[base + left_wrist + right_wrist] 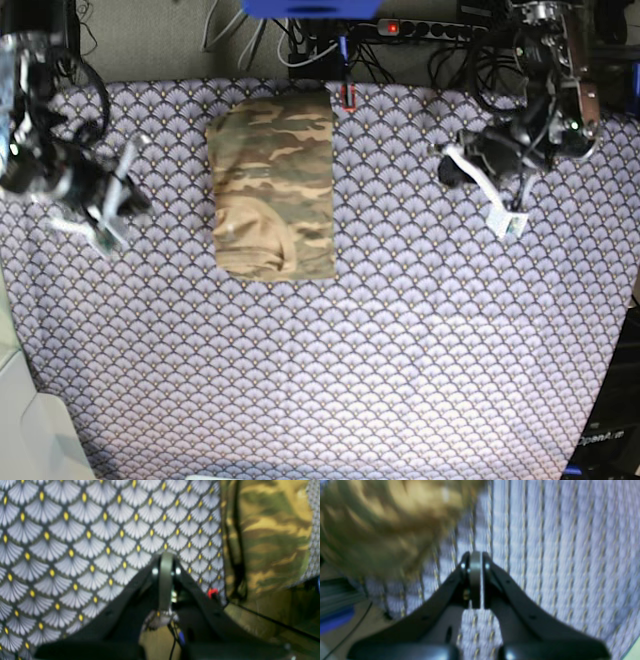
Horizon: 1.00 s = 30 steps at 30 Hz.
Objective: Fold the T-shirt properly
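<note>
Fingers [166, 580] [476, 580] of both arms closed, empty; lower open beside folded camouflage T-shirt [285, 170], pinch single edge.

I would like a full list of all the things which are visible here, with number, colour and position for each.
camouflage T-shirt: one, olive, tan and brown, folded into a long shape on the tablecloth
scallop-patterned tablecloth: one, pale purple with yellow dots, under the T-shirt
cables: several, pale and dark, beyond the cloth's far edge
left hand: one, mostly black, shut, over the tablecloth
right hand: one, mostly black, shut, over the tablecloth
</note>
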{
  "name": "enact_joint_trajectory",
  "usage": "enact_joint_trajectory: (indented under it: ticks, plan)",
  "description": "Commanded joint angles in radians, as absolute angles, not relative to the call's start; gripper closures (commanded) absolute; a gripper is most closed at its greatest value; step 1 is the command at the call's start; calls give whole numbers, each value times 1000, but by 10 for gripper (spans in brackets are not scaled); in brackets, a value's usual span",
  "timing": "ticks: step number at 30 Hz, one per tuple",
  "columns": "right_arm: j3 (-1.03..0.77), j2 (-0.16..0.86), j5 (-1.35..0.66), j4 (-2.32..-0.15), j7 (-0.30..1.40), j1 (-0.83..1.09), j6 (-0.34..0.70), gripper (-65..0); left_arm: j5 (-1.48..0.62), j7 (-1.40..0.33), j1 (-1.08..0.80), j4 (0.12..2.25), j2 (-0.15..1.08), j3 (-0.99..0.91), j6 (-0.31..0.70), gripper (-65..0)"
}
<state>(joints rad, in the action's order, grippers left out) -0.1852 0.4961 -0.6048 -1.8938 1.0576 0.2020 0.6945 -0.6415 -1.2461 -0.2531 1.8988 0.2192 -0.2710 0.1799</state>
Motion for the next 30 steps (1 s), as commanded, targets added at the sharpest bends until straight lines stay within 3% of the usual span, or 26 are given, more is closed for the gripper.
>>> enact_joint_trajectory:
  ticks: [1, 10, 12, 16, 21, 25, 30]
  plan:
    - [-236, 515, -610, -1911, 1046, 231, 698, 0, -651, -1236, -262, 1917, 231, -275, 180, 0]
    - [-572, 501, -582, -1902, 920, 591, 698, 0, -645, -1236, -375, 1962, 271, -275, 180, 0]
    - [-634, 446, -503, -1902, 886, 650, 698, 0, -644, -1234, -406, 1962, 272, -274, 180, 0]
    - [-707, 298, -223, -1879, 785, 674, 698, 0, -607, -1225, -460, 1962, 272, -196, 180, 0]
    - [-776, 133, 74, -1773, 561, 674, 698, 0, -406, -1118, -561, 1962, 263, -54, 177, 0]
    - [-872, 71, 165, -1652, 380, 656, 698, 0, -314, -1001, -642, 1942, 262, 18, 173, 0]
    - [-943, 71, 219, -1469, 189, 648, 698, 0, -269, -852, -720, 1830, 219, 27, 171, 0]
